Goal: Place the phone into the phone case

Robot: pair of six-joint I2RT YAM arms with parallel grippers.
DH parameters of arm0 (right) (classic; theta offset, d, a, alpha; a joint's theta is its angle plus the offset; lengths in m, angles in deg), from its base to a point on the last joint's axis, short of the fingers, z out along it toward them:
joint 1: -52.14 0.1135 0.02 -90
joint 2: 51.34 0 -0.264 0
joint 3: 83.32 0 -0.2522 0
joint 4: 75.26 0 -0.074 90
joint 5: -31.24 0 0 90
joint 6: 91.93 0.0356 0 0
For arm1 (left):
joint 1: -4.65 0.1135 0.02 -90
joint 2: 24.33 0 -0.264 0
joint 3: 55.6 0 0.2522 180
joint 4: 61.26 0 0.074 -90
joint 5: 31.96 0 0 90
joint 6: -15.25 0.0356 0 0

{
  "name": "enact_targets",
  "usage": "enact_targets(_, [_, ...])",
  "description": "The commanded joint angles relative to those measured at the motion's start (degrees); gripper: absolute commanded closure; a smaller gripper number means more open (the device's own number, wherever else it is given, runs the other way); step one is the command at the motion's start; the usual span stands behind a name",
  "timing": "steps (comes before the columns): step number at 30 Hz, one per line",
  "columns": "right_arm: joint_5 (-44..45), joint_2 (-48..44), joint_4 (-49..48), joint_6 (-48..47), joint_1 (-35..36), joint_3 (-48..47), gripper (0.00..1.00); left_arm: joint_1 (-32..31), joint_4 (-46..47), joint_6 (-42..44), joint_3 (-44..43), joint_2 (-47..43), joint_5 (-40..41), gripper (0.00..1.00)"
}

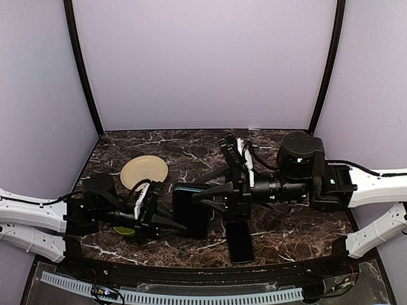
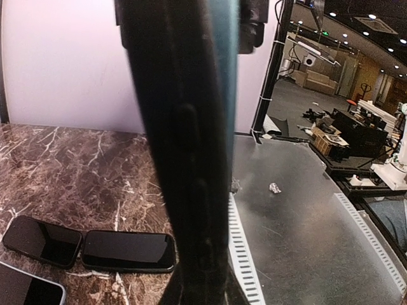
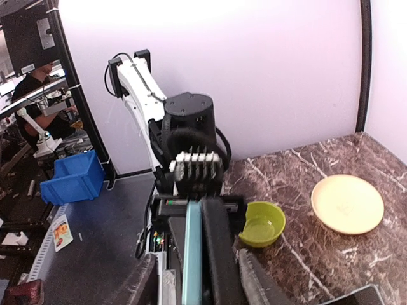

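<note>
Your left pincer (image 1: 173, 222) is clenched on the left side of a black phone case (image 1: 192, 216). It holds this case off the table (image 1: 299, 235), above the middle of the surface and closer to the near edge than to the far one. A phone (image 3: 191, 254) with a teal edge lies flat against the case. In the right wrist view the two stand side by side, edge on, and I cannot tell if the phone sits inside the case or only leans on it.

Your right pincer (image 1: 206, 196) reaches in from the right side with its jaws apart, one finger on each side of the pair. A gap shows on the phone side, so I judge it is not pressing.

The pair lies straight ahead of the right pincer, toward the left edge. Its short side runs, I judge, from one pincer to the other, about parallel to the near edge. So the right arm is the one free to squeeze, and the left has only to hold steady.

A second dark phone (image 1: 240, 241) lies on the table by the near edge, below the right arm; please do not confuse it.
</note>
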Motion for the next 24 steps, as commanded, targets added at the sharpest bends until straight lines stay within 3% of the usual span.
enact_targets(1, [-2.84, 3.75, -1.06, -1.70, -0.34, -2.72, 0.96, -0.59, 0.35, 2.52, -3.96, 0.01, -1.87, 1.00])
enact_targets(3, [-3.82, 4.16, -1.38, -1.51, -0.40, -2.67, 1.00, -0.72, -0.08, 2.86, -4.26, -0.10, -1.54, 0.97])
enact_targets(4, [-4.03, 4.21, -1.29, -1.48, -0.53, -2.54, 1.00, -0.72, 0.15, 2.69, -4.30, -0.41, -0.51, 0.80])
enact_targets(6, [-4.44, 4.07, -1.28, -1.20, -0.50, -2.28, 1.00, -0.72, 1.74, 1.98, -4.05, -1.53, 1.57, 0.61])
enact_targets(11, [-6.00, 3.76, -1.79, -0.21, -0.49, -2.35, 1.00, -0.72, 5.16, 1.01, -2.68, -3.58, 6.01, 0.55])
enact_targets(13, [-6.06, 3.61, -2.12, -0.05, -0.49, -2.32, 1.00, -0.72, 5.01, 1.07, -2.57, -3.22, 5.94, 0.68])
enact_targets(14, [-6.19, 3.48, -2.40, 0.03, -0.49, -2.31, 1.00, -0.72, 4.67, 1.05, -2.80, -2.96, 5.40, 0.84])
enact_targets(16, [-6.16, 3.07, -2.68, 0.17, -0.50, -2.15, 1.00, -0.72, 2.85, 0.98, -3.50, -2.15, 4.78, 0.98])
enact_targets(19, [-5.35, 2.37, -2.16, 0.28, -0.58, -1.57, 1.00, -0.75, 1.02, 1.10, -3.85, -1.96, 4.71, 1.00])
enact_targets(20, [-4.47, 2.11, -1.56, 0.35, -0.59, -1.22, 0.95, -0.73, 1.09, 1.15, -3.65, -2.16, 5.02, 1.00])
enact_targets(21, [-3.16, 1.78, -0.70, 0.42, -0.58, -0.70, 0.75, -0.73, 1.57, 1.18, -3.56, -2.73, 5.72, 1.00])
enact_targets(23, [-1.49, 0.95, 1.05, 0.33, -0.58, 0.96, 0.49, -0.72, 2.31, 1.64, -3.41, -3.69, 6.58, 1.00])
enact_targets(24, [-1.03, 0.58, 1.57, 0.33, -0.58, 2.07, 0.44, -0.72, 2.53, 1.77, -3.39, -4.04, 6.75, 1.00])
